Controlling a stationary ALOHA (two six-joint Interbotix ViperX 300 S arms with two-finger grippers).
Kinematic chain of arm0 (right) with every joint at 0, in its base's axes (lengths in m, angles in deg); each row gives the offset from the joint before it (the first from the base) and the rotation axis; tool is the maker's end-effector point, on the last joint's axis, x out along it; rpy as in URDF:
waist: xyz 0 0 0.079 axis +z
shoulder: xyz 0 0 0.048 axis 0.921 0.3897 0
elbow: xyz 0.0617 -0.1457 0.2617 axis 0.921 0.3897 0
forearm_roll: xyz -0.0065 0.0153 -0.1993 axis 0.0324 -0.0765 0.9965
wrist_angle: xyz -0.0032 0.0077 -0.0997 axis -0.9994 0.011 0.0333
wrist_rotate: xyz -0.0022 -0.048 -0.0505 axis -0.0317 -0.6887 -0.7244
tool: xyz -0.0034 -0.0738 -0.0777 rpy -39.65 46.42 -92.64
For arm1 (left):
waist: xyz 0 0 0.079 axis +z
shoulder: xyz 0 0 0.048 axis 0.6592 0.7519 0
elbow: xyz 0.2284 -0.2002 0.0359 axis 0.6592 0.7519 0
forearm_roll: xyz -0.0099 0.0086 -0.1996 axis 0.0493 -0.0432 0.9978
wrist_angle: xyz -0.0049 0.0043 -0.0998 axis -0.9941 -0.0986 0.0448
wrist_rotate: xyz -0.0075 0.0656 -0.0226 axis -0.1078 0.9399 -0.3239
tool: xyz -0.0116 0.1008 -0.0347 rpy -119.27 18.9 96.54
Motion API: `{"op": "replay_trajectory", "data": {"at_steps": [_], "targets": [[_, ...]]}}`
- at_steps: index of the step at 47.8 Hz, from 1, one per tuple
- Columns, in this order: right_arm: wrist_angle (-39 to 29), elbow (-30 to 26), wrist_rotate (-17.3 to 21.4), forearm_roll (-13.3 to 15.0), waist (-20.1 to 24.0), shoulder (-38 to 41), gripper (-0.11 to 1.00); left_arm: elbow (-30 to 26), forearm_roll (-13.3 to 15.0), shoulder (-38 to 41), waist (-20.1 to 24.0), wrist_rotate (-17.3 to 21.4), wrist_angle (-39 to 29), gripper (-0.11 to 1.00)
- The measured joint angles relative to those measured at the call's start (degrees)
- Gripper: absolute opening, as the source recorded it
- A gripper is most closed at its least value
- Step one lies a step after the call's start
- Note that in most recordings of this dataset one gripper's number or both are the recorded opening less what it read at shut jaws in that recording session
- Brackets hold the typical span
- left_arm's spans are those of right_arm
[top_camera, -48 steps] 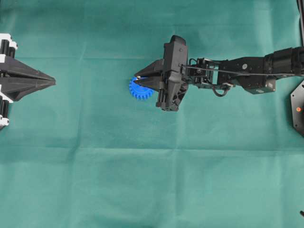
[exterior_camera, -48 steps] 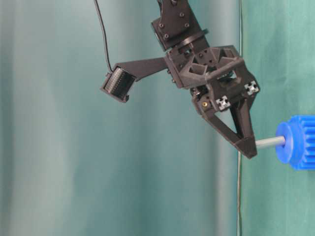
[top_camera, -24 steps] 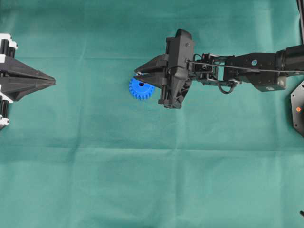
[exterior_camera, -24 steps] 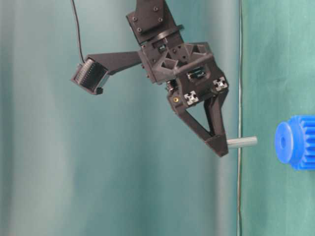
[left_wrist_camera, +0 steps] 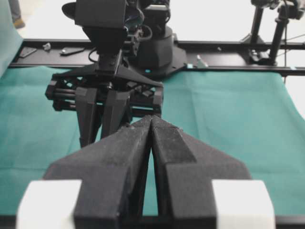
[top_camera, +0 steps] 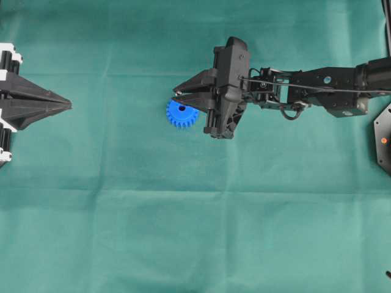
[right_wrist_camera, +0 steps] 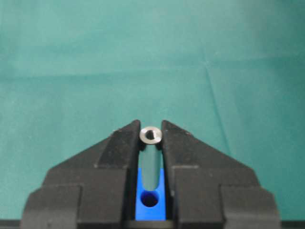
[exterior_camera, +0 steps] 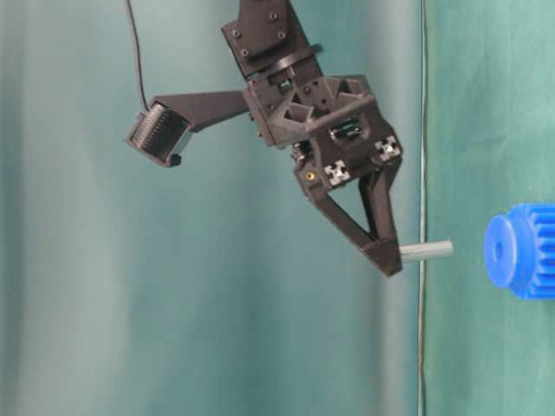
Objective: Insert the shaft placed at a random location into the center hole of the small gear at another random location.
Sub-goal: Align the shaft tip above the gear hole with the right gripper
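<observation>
Right wrist view is showing the right end effector [right_wrist_camera: 151, 143] clenching the shaft [right_wrist_camera: 151, 135] between its fingertips, the pin's long axis pointing at the small gear [right_wrist_camera: 150, 198] beyond, its tip hanging clear of the center hole [right_wrist_camera: 149, 199]. Farther off, the left end effector [top_camera: 64, 107] is sitting pressed closed, gripping nothing, over the green surface [top_camera: 195, 232].

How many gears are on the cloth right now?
1. The small gear lies on the green cloth near the middle, beside the right end effector, which holds the shaft clear of it.
</observation>
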Motion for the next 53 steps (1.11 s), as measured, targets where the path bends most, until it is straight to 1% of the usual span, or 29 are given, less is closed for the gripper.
{"op": "replay_trajectory", "data": {"at_steps": [16, 38, 53], "targets": [[3.69, 0.00, 0.00, -0.44, 0.00, 4.66, 0.14, 0.00, -0.09, -0.09, 0.00, 0.00, 0.09, 0.00], [5.01, 0.62, 0.00, -0.70, 0.09, 5.54, 0.14, 0.00, 0.00, 0.00, 0.00, 0.00, 0.00, 0.00], [5.19, 0.62, 0.00, -0.79, 0.09, 8.17, 0.14, 0.00, -0.09, 0.00, 0.09, 0.00, 0.00, 0.00]]}}
